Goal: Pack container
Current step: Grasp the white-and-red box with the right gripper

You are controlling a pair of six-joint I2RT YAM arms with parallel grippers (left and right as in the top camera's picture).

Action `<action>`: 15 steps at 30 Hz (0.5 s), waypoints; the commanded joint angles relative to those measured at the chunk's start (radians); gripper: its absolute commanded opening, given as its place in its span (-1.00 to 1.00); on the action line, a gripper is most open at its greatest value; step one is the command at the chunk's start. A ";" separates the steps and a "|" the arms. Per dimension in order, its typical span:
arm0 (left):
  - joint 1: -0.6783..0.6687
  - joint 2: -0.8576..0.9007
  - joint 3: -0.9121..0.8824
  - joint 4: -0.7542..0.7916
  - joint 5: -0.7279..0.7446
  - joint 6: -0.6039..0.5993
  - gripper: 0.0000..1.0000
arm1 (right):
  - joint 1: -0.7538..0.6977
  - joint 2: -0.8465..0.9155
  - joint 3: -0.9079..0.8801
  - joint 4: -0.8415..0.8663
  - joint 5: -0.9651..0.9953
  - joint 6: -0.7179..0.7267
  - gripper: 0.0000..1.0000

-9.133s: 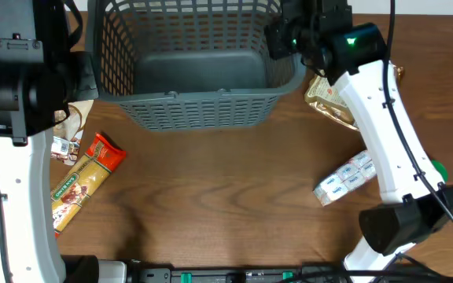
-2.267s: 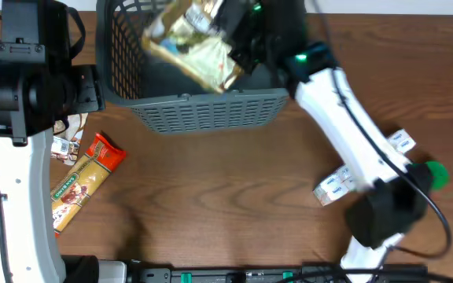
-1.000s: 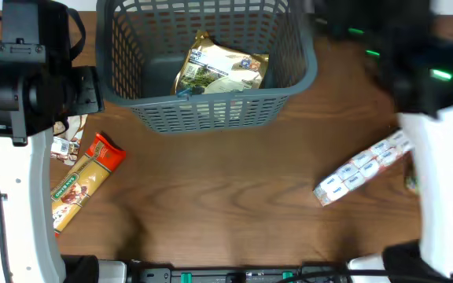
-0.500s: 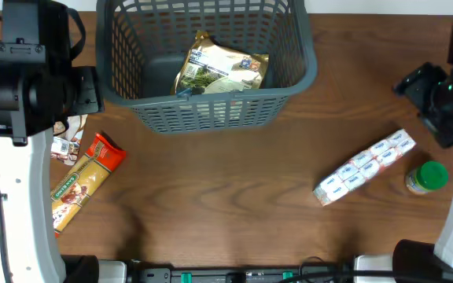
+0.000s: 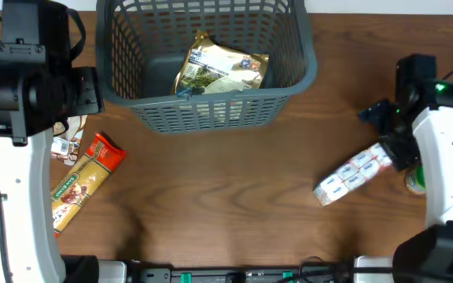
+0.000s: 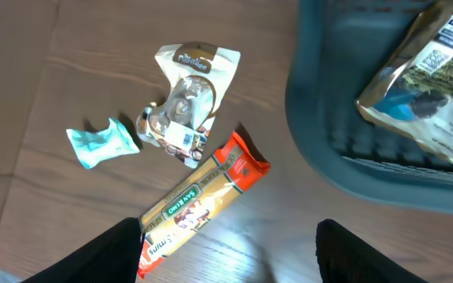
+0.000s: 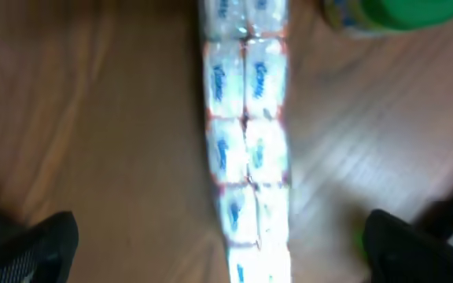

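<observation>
The grey-blue container [image 5: 211, 110] stands at the table's back middle with a gold and white snack bag [image 5: 222, 67] lying inside it. My right gripper [image 5: 388, 132] hovers open over the upper end of a white and blue strip of tissue packs [image 5: 356, 174]. In the blurred right wrist view, the strip [image 7: 246, 141] runs lengthwise between the spread fingers [image 7: 30, 248] without touching them. My left gripper [image 6: 230, 259] is open and empty, high above a red and yellow pasta packet [image 6: 199, 200], beside the container's rim [image 6: 344, 134].
A white pouch [image 6: 187, 102] and a teal wrapper [image 6: 101, 141] lie left of the container, near the pasta packet [image 5: 81, 181]. A green-lidded jar [image 7: 392, 12] stands just beyond the tissue strip, partly hidden under the right arm in the overhead view.
The right arm has swung in from the right edge and down over the tissue strip, now covering the jar, and its jaws have widened. The left arm has barely moved, and the snack bag has gone from the table into the container.
</observation>
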 commanded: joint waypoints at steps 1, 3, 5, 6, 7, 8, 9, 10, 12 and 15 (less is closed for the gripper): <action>0.005 -0.003 0.007 -0.014 -0.001 -0.002 0.40 | -0.003 -0.015 -0.112 0.075 0.011 -0.002 0.99; 0.005 -0.003 0.007 -0.017 -0.001 -0.002 0.40 | -0.003 -0.015 -0.186 0.142 0.011 -0.002 0.98; 0.005 -0.003 0.007 -0.017 -0.001 -0.003 0.40 | -0.004 -0.015 -0.256 0.208 0.011 -0.002 0.98; 0.005 -0.003 0.007 -0.017 -0.001 -0.003 0.40 | -0.004 -0.015 -0.293 0.247 0.011 -0.002 0.98; 0.005 -0.003 0.007 -0.017 -0.001 -0.003 0.40 | -0.003 -0.015 -0.322 0.277 0.011 -0.002 0.99; 0.005 -0.003 0.007 -0.016 -0.001 -0.003 0.40 | -0.004 -0.015 -0.353 0.311 0.011 -0.002 0.98; 0.005 -0.003 0.007 -0.016 -0.001 -0.003 0.40 | -0.004 -0.015 -0.379 0.339 0.011 -0.002 0.98; 0.005 -0.003 0.007 -0.017 -0.001 -0.003 0.40 | -0.004 -0.015 -0.407 0.372 0.011 -0.002 0.99; 0.005 -0.003 0.007 -0.017 -0.001 -0.002 0.40 | -0.004 -0.015 -0.456 0.431 0.011 -0.002 0.98; 0.005 -0.003 0.007 -0.016 -0.001 -0.002 0.40 | -0.004 -0.015 -0.524 0.520 0.011 -0.002 0.99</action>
